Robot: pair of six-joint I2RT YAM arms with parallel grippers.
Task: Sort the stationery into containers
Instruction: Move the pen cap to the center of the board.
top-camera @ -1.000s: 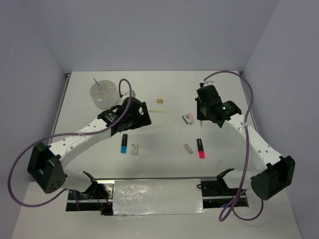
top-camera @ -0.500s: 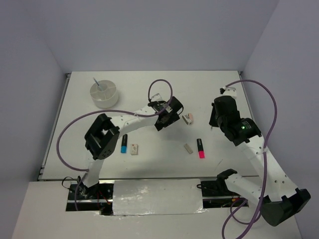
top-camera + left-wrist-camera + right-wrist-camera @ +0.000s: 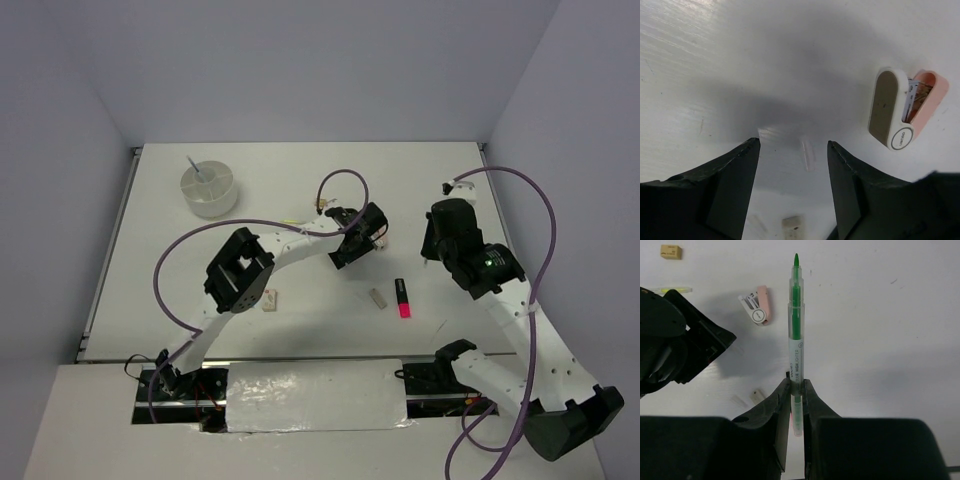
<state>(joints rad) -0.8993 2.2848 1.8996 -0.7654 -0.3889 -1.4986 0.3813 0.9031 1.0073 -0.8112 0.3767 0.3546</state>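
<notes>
The green highlighter pen (image 3: pixel 796 340) points straight out ahead of the right gripper (image 3: pixel 796 386). The fingers are pressed onto its clear barrel near the back end, and the green tip is the part farthest from them. Only the right wrist view shows this grip; from above, that gripper is a dark block and the pen cannot be made out.

Left of those fingers and beyond their tips lies a small pink-and-white item (image 3: pixel 759 305). The thin yellow-green stick (image 3: pixel 672 290) and the tan eraser (image 3: pixel 671 251) lie further left. A small grey eraser (image 3: pixel 757 396) lies just left of the fingertips.

The left gripper (image 3: pixel 793 145) hangs over the table (image 3: pixel 715 60) with its fingers spread. Nothing is between them except a small clear scrap (image 3: pixel 807 152) and the small grey eraser lying on the surface. In that wrist view the pink-and-white item sits beyond and to the right of the right finger, apart from it.

The overhead view alone shows the white cup (image 3: pixel 215 205), well off to the left of the left gripper, with a grey pen (image 3: pixel 197 168) standing in it. It also shows the pink highlighter (image 3: pixel 403 298), lying nearer the arm bases between the two grippers.
</notes>
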